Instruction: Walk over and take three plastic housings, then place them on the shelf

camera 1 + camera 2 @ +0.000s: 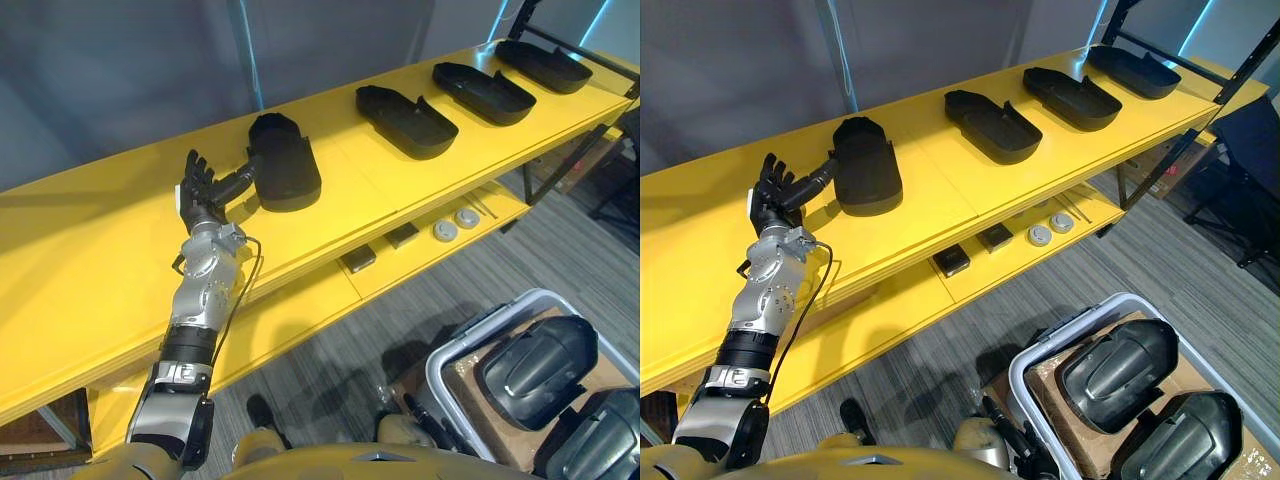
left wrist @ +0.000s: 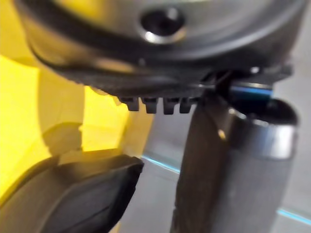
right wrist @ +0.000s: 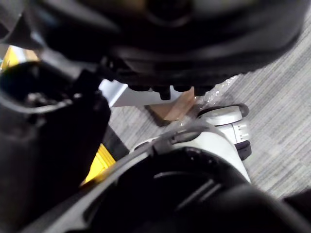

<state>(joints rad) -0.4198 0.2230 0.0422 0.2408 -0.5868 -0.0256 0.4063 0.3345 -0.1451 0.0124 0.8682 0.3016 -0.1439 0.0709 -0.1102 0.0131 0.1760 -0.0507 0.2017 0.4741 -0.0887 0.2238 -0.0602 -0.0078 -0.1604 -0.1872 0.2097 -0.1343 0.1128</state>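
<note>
Left hand (image 1: 200, 192) is held spread beside the plastic housing (image 1: 287, 165) on the yellow shelf (image 1: 80, 270), thumb at the housing's edge. Best to lift clear without nudging it.

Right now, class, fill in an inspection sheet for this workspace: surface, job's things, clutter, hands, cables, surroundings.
surface: yellow shelf, top level holding only housings.
job's things: nearest housing plus three housings in a row on top; two more housings in the bin on the floor.
clutter: two dark blocks and two round discs on its lower level.
hands: left hand open, thumb at the nearest housing's end; right hand above the carpet, state unclear.
cables: thin black cable along the left forearm.
surroundings: carpet floor, grey wall behind the shelf.
</note>
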